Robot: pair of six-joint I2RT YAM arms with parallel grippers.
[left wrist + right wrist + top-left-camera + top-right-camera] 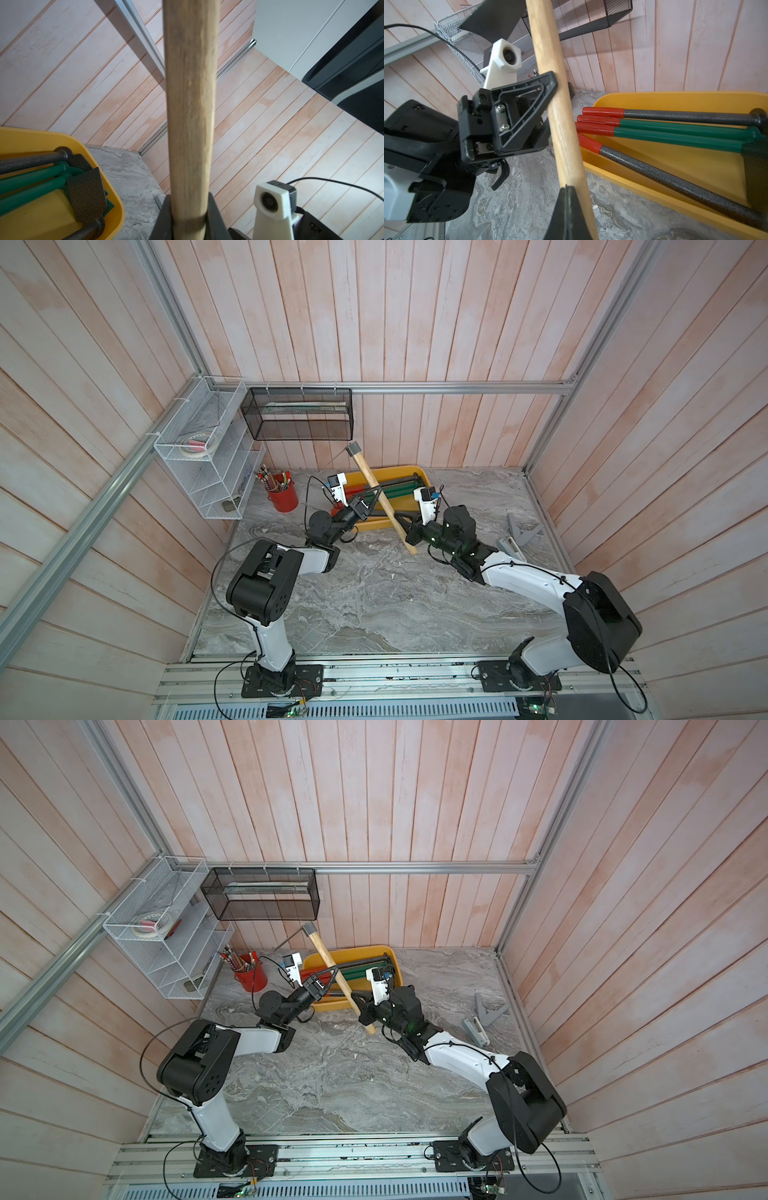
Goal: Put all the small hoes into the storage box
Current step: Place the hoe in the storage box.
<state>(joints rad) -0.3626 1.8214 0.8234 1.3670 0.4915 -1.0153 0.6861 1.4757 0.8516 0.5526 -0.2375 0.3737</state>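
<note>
Top views: marble table (374,605) lies bare in front, storage box (399,469) near the back wall. Across its near rim slants the small hoe (371,483), head raised, left gripper (377,491) clamped mid-handle. The right gripper (566,199) is pinched closed on itself beside the butt end.

White arm links (272,639), black joint housings (262,585) (screw-dotted), thin black cables (315,177), white camera mounts (500,62).
</note>
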